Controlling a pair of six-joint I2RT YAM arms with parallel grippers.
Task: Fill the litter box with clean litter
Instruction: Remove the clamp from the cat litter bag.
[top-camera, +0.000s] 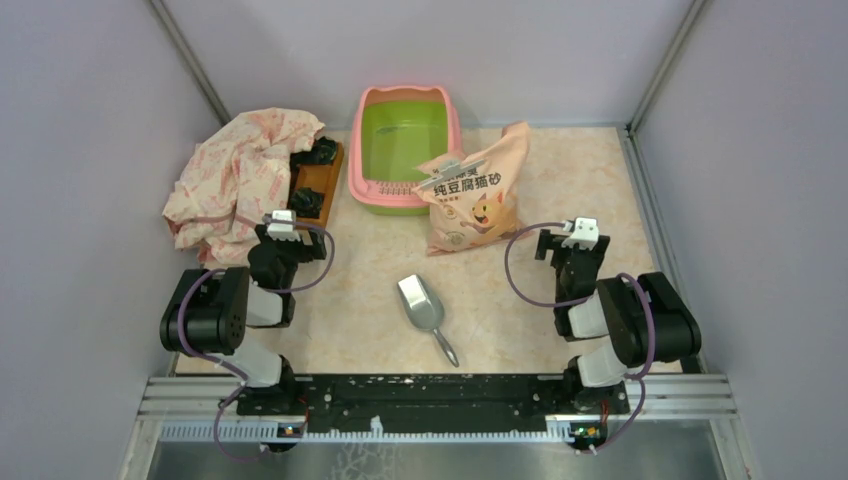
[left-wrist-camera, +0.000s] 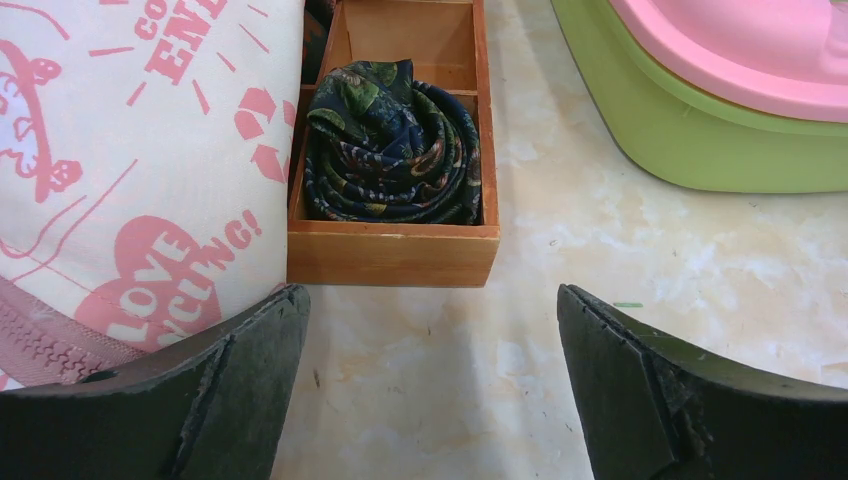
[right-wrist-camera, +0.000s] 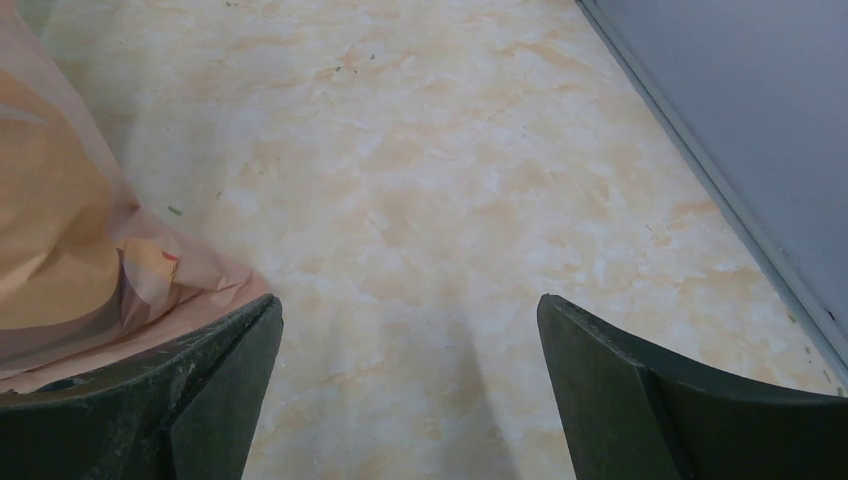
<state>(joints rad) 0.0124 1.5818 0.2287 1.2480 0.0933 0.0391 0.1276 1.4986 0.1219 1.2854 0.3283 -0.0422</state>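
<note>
The litter box (top-camera: 375, 190), pink-rimmed and lime-green inside, stands at the back centre; its corner shows in the left wrist view (left-wrist-camera: 700, 110). The peach-pink litter bag (top-camera: 470, 195) leans against the box's right front, and its lower edge shows in the right wrist view (right-wrist-camera: 70, 250). No granules are visible. My left gripper (top-camera: 283, 222) is open and empty over bare table, in front of a wooden box. My right gripper (top-camera: 578, 235) is open and empty, just right of the bag.
A silver metal scoop (top-camera: 425, 310) lies on the table at front centre. A wooden box (left-wrist-camera: 395, 245) holding rolled dark cloth (left-wrist-camera: 395, 150) sits left of the litter box. A white-and-pink printed cloth (top-camera: 240, 175) is heaped at the left. Grey walls enclose the table.
</note>
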